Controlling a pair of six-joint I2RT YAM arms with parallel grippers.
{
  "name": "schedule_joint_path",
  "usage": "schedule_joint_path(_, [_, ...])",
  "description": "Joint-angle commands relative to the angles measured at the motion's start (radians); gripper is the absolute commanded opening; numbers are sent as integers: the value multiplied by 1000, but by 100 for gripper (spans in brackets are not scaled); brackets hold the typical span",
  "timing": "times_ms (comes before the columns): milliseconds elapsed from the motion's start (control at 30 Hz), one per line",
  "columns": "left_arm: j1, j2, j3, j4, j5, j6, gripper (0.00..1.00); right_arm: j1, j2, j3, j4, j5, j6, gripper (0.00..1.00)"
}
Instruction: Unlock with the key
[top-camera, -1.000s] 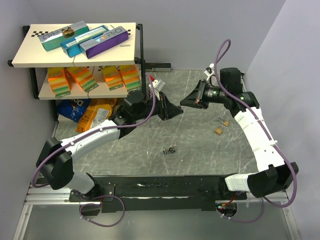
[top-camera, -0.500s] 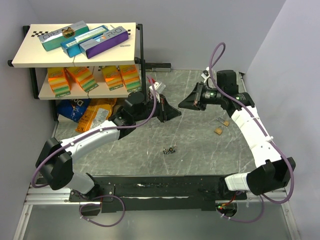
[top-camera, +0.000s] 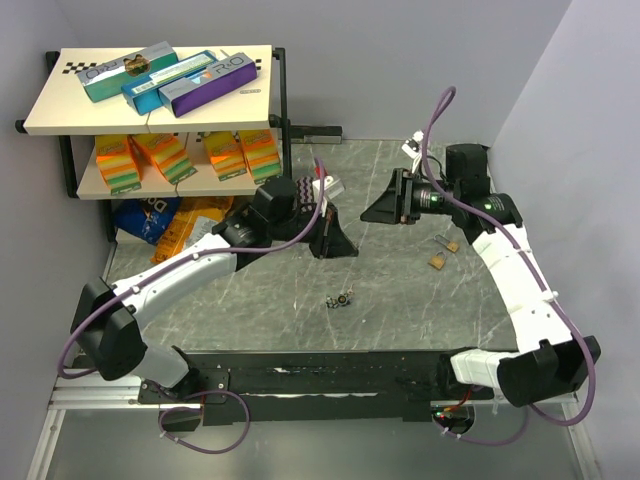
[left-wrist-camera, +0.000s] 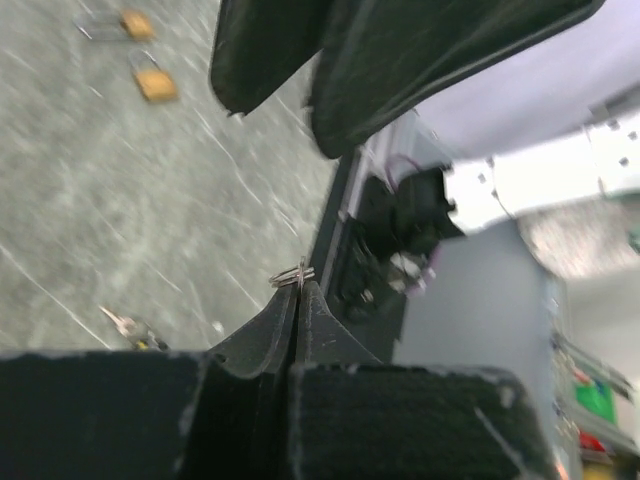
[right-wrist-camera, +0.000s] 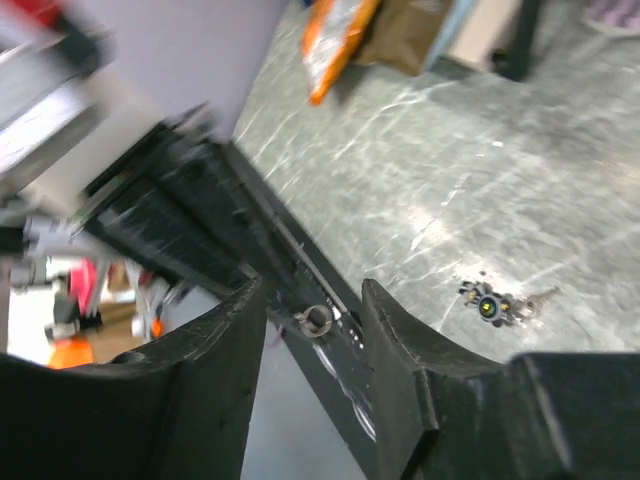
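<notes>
At the left of the top view we see a shelf (top-camera: 55, 105) with long boxes (top-camera: 165, 75) on its upper board; their print is too small for us to read. The left gripper (top-camera: 338, 245) hangs over the table (top-camera: 250, 300). Only its wrist view shows the state: the fingers (left-wrist-camera: 265, 335) are pressed together and pinch the key at their tips. A small bunch of trinkets lies on the table at 6 o'clock from this gripper, apart from it. The right gripper (top-camera: 378, 210) faces the left one. In its own wrist view its fingers are spread, and the key shows in the gap between them. Two brass padlocks (top-camera: 437, 262) lie at 4 o'clock from it.
</notes>
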Motion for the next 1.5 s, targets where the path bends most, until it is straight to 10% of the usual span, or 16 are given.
schedule_joint_path(0, [-2, -24, 53, -145, 140, 45, 1, 38, -21, -24, -11, -153, -136, 44])
schedule_joint_path(1000, [-2, -40, 19, -144, 189, 22, 1, 164, -19, -135, -106, -147, -282, 22])
schedule_joint_path(1333, [-2, -57, 7, -138, 112, 5, 1, 165, -19, -150, -76, -169, -264, 0])
schedule_joint_path(1467, [1, -112, -33, -30, -28, -40, 25, 141, -30, -175, -19, -162, -212, 0])
